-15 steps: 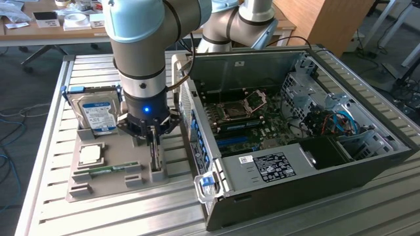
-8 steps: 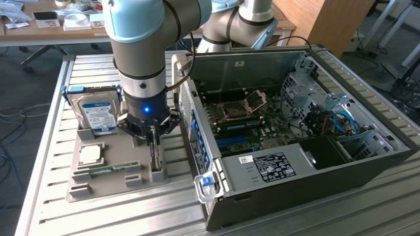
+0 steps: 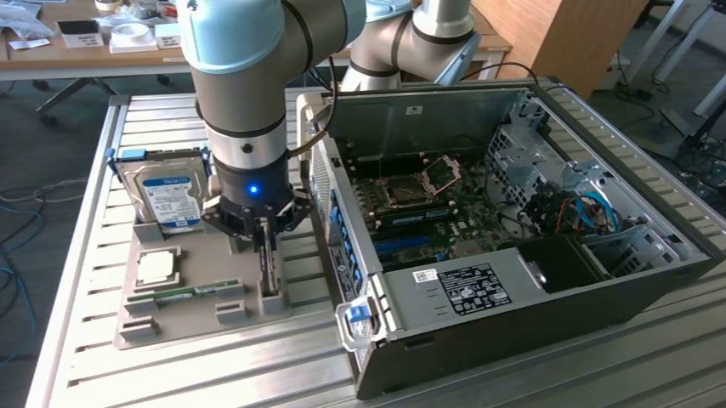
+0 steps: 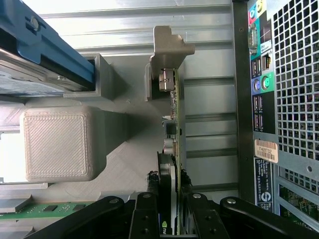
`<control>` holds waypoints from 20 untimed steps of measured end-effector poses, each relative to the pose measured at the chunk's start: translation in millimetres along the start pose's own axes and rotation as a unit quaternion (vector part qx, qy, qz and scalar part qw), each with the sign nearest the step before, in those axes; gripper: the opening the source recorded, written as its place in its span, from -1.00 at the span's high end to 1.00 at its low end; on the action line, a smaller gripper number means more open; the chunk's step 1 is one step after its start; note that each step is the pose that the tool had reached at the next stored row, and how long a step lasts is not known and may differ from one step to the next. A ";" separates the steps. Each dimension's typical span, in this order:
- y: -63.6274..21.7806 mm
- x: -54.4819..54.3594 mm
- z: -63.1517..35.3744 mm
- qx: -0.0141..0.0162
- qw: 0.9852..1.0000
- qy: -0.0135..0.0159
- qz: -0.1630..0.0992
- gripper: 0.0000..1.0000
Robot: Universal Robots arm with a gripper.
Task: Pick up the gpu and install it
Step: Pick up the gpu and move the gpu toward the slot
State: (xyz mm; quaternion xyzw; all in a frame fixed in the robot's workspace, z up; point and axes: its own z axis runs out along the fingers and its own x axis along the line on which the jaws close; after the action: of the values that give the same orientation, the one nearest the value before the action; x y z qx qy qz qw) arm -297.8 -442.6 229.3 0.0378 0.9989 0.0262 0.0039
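Gpu (image 4: 175,124) standing on edge in a slot of the grey holder (image 3: 182,319), pale end bracket (image 4: 168,47) at one end, clamped from both sides by black jaws closed on the card. Blue-labelled hard drive (image 3: 170,200) upright in another slot of the holder; square processor chip (image 3: 156,268) lying flat and green RAM stick (image 3: 187,293) standing on edge in the holder's recesses. Open computer case (image 3: 511,212) just beside the holder, both on the slatted metal tabletop (image 3: 148,119).

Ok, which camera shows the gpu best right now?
The wrist view: the gpu is seen edge-on along its length, metal bracket included, with the claw closed on it. The exterior view gives just a thin dark strip of it below the claw, standing in the grey tray.
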 end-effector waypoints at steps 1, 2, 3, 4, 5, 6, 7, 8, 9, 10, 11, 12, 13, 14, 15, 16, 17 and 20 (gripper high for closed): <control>0.0 0.0 0.0 0.000 1.000 0.000 0.000 0.47; 0.0 0.0 0.0 0.000 1.000 0.000 0.000 0.47; 0.0 0.0 0.0 0.000 1.000 0.000 0.000 0.47; 0.0 0.0 0.0 0.000 1.000 0.000 0.000 0.47; 0.0 0.0 0.0 0.000 1.000 0.000 0.000 0.47; 0.0 0.0 0.0 0.000 1.000 0.000 0.000 0.47; 0.0 0.0 0.0 0.000 1.000 0.000 0.000 0.47; 0.0 0.0 0.0 0.000 1.000 0.000 0.000 0.47; 0.1 -0.1 -0.2 0.000 1.000 0.000 0.000 0.47; 0.1 -0.1 -0.6 0.000 1.000 0.000 0.000 0.47; 0.1 0.0 -1.2 0.000 1.000 0.000 0.000 0.47; 0.1 0.0 -1.9 0.000 1.000 0.000 0.000 0.47; 0.1 0.0 -2.7 0.000 1.000 0.000 0.000 0.47; 0.2 0.0 -3.7 0.000 1.000 0.000 0.000 0.47; 0.2 -0.1 -4.9 0.000 1.000 0.000 0.000 0.47; 0.3 0.0 -6.0 0.000 1.000 0.000 0.000 0.47; 0.4 -0.1 -7.3 0.000 1.000 0.000 0.000 0.47; 0.6 -0.1 -12.1 0.000 1.000 0.000 0.000 0.47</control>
State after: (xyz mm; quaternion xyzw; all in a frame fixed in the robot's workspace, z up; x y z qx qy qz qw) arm -297.8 -442.6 241.4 0.0378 0.9989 0.0259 0.0040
